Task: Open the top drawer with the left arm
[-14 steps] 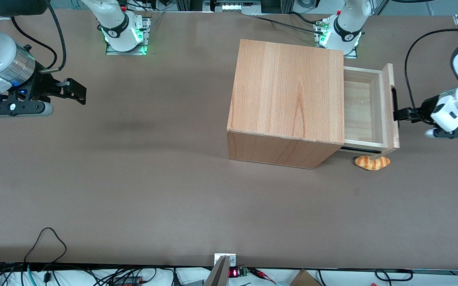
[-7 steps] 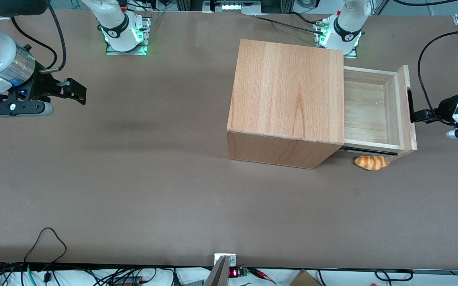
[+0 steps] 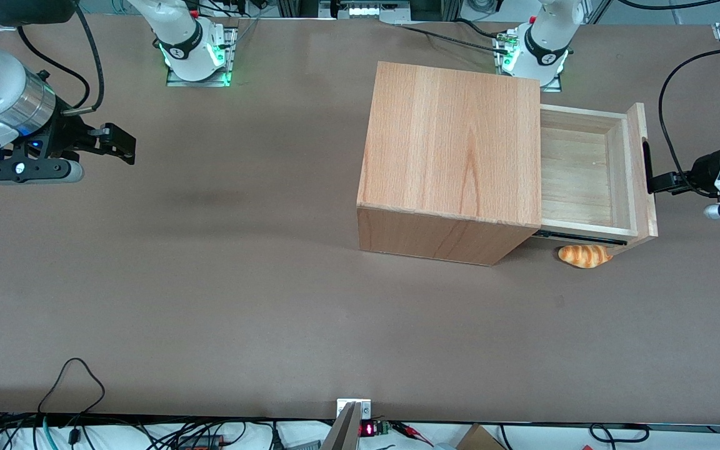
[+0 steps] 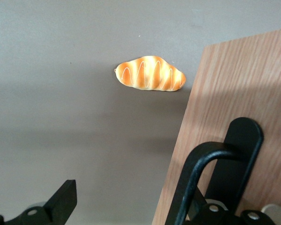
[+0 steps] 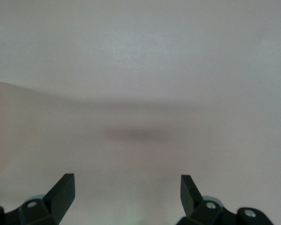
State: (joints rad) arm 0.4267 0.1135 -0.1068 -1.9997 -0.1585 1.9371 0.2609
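Observation:
The top drawer [image 3: 575, 181] stands pulled well out of the wooden cabinet [image 3: 454, 144], toward the working arm's end of the table, and its pale inside is bare. A slim black bar handle [image 3: 647, 159] runs along its front panel [image 4: 234, 93]. The left arm's gripper [image 3: 655, 183] sits right at this handle [image 4: 243, 150], in front of the drawer. In the wrist view the gripper [image 4: 126, 194] is open: one finger [image 4: 63, 199] stands free over the table, while the other is hidden by the handle's bar.
A croissant [image 3: 585, 255] lies on the brown table just under the drawer's corner, on the side nearer the front camera; it also shows in the wrist view as a croissant [image 4: 151, 74] beside the front panel. The left arm's cable [image 3: 666, 94] loops above the table.
Over the last second the drawer slid farther out with the gripper at its handle. Since half a second ago both have barely moved.

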